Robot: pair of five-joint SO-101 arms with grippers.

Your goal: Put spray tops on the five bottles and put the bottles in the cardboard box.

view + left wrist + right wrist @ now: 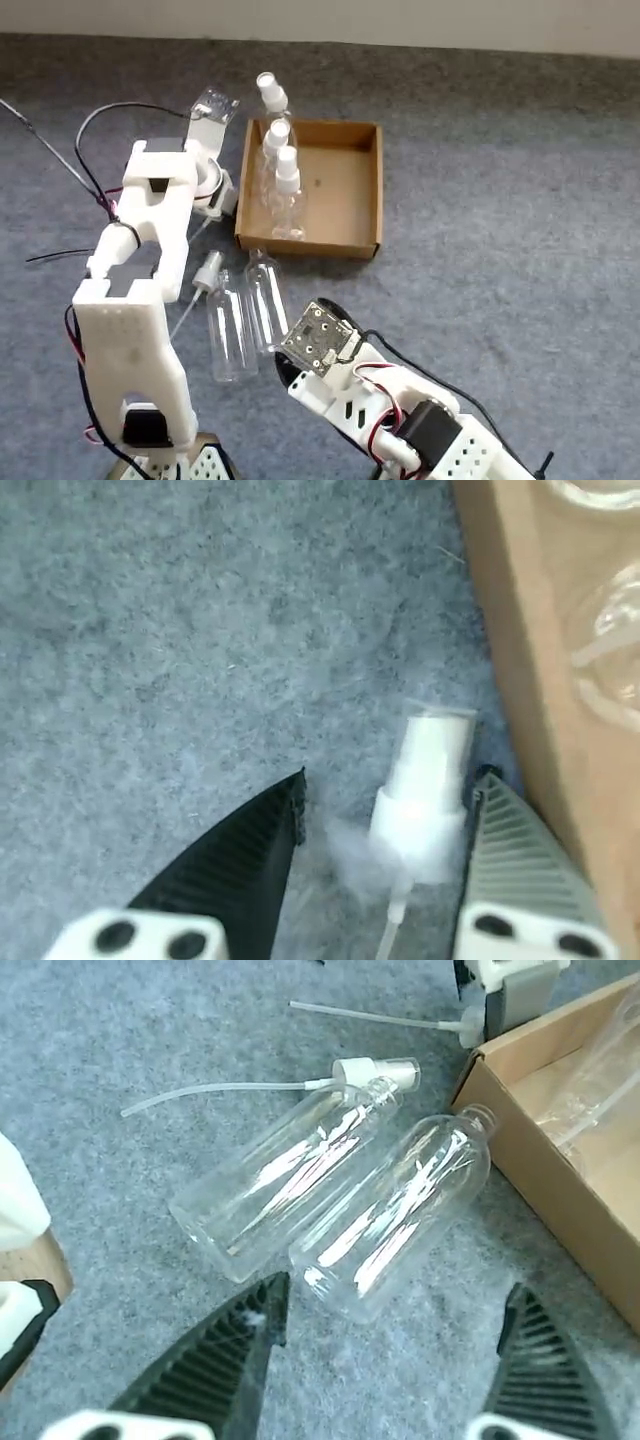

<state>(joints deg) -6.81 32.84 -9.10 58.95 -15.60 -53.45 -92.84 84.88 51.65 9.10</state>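
Note:
A white spray top (425, 790) lies on the grey carpet between the fingers of my open left gripper (395, 780), close to the wall of the cardboard box (520, 660). In the high view that gripper (215, 192) sits at the left side of the box (345, 200). Two capless clear bottles (285, 1175) (395, 1215) lie side by side just ahead of my open right gripper (390, 1360). A second spray top (378, 1070) with a long tube rests at the neck of the left bottle. Two capped bottles (287, 190) lie in the box.
A third capped bottle (270, 95) lies at the box's far rim. The left wrist camera board shows at the far end of the left arm. Black cables (90, 170) trail on the carpet at the left. Open carpet (500, 220) lies right of the box.

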